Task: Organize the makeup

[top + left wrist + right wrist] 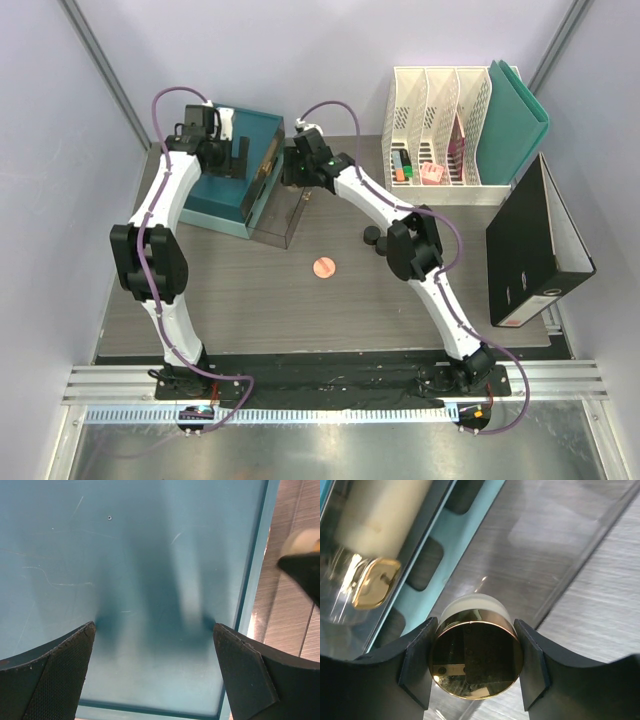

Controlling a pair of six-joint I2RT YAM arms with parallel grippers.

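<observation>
Over the clear tray (560,545), the right gripper (476,667) clamps a gold-capped bottle (476,652), seemingly cream; the left gripper (154,670) hangs open above the teal box (125,555).

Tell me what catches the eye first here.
The right gripper is clamped on a gold-capped bottle over the clear tray beside the teal box. The left gripper hangs wide open just above that box's flat surface. A round pink compact lies alone on the table.
</observation>
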